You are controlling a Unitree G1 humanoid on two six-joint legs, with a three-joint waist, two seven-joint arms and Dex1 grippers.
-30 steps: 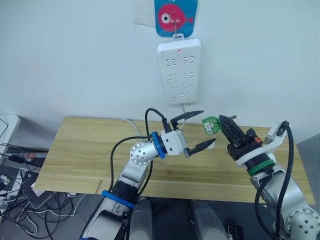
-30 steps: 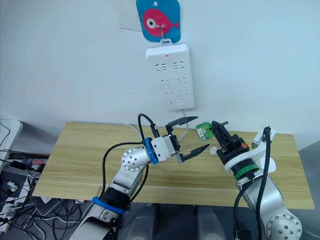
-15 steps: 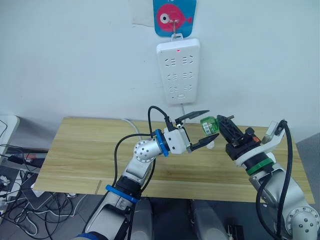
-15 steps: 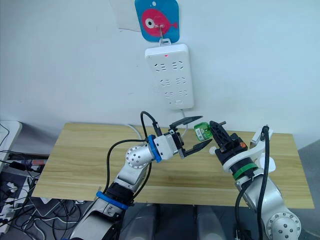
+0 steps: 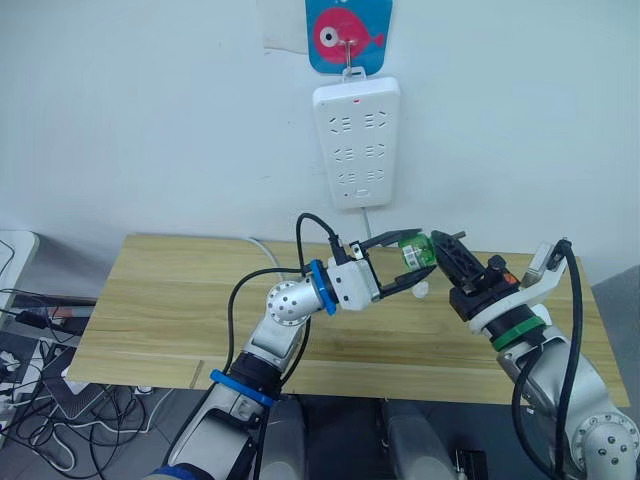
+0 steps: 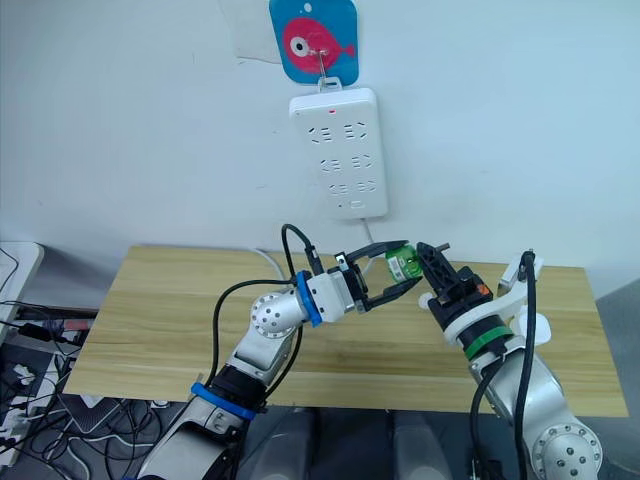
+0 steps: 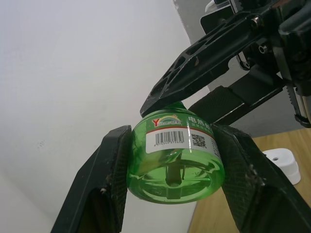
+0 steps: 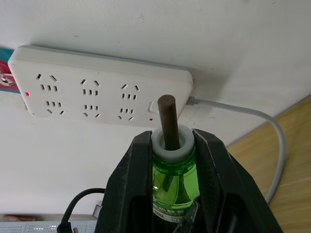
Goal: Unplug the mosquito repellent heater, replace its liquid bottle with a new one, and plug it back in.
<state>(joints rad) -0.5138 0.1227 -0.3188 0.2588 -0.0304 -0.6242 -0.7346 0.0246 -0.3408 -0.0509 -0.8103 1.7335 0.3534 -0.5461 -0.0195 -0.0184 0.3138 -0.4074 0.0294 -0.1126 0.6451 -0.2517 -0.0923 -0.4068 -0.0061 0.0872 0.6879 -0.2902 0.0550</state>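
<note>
Left claw (image 5: 404, 262) has closed in from the left over the last second; its fingers, wide apart and short of the bottle (image 5: 417, 250) before, now bracket the bottle's base, one pad on each side. Left wrist view shows both pads (image 7: 112, 170) at the green glass, touching or just about, so I call it clamped, lightly at best. Right claw (image 8: 170, 160) stays clamped on the bottle neck, wick sticking out past its fingers. Bottle sits mid-air, right of centre in the eye views, held between both claws above the table (image 5: 180, 300).

Meaning: this looks like a handover of the bottle from right to left, not yet finished since the right has not let go.

Heater (image 7: 280, 163) lies on the table, lower right of the left wrist view, unplugged, away from the strip (image 5: 356, 140) at top centre on the wall.

Writing: bottle label has a red logo with white letters, a barcode, a QR code and Chinese characters, the large ones starting 电热 (electric heating), the small print too small to read. Fish sticker (image 5: 348, 35) above the strip has no text.
</note>
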